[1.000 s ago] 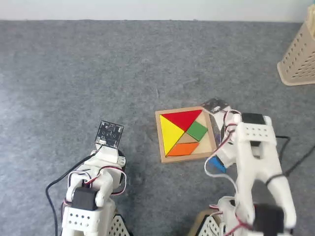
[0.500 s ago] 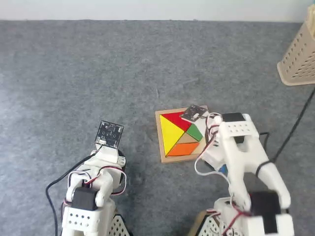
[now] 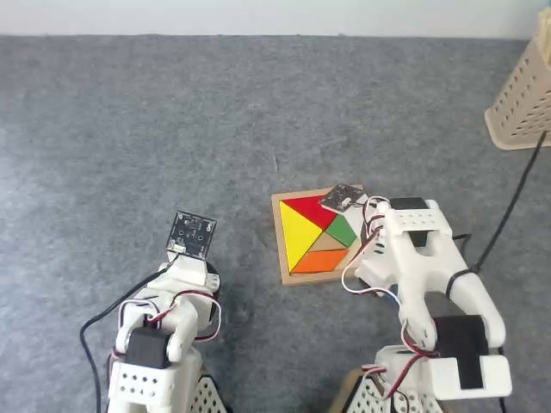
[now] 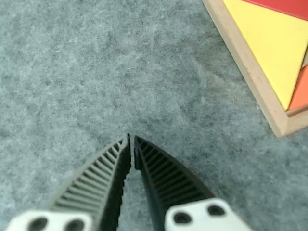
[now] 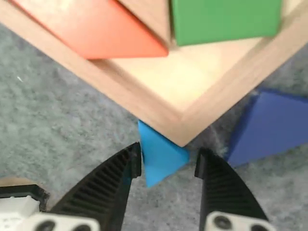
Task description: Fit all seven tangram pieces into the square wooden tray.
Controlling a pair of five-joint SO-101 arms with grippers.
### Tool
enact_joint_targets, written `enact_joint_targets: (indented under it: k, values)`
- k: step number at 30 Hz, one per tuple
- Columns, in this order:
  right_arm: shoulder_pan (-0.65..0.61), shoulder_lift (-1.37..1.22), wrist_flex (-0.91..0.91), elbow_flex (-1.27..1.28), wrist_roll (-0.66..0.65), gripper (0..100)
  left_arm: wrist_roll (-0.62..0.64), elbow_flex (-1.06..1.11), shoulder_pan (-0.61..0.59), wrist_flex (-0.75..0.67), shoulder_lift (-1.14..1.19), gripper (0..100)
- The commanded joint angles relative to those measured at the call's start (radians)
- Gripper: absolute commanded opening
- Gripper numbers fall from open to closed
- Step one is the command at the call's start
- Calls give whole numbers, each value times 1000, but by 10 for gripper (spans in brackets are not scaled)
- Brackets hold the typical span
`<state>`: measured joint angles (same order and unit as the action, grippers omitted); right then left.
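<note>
The square wooden tray (image 3: 280, 243) lies mid-table holding a red triangle (image 3: 314, 209), a yellow triangle (image 3: 300, 234), a green square (image 3: 343, 231) and an orange parallelogram (image 3: 317, 260). In the right wrist view my right gripper (image 5: 168, 161) is open around a light blue triangle (image 5: 161, 155) that lies on the carpet, touching the tray's outer corner (image 5: 180, 126). A dark blue piece (image 5: 269, 126) lies beside that corner, outside the tray. My left gripper (image 4: 131, 140) is shut and empty over bare carpet, a little off the tray's rim (image 4: 250, 62).
The right arm (image 3: 422, 249) covers the tray's right side in the high view. The left arm (image 3: 172, 301) sits at the near left. A beige perforated basket (image 3: 525, 95) stands at the far right edge. Grey carpet covers the table.
The right arm has swung left and lowered at the tray's near right corner, covering more of the tray. The left arm has not moved.
</note>
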<state>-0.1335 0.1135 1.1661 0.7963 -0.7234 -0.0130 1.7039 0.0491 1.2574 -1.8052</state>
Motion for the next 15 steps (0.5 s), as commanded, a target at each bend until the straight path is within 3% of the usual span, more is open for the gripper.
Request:
enact_joint_targets:
  k: [1, 7, 15]
  values:
    - [1, 2, -30, -38, -18, 115, 8, -19, 6, 6, -21, 12]
    - [7, 8, -21, -38, -20, 9, 8, -19, 6, 6, -21, 12]
    - [42, 22, 159, -178, -20, 8, 8, -19, 6, 6, -21, 12]
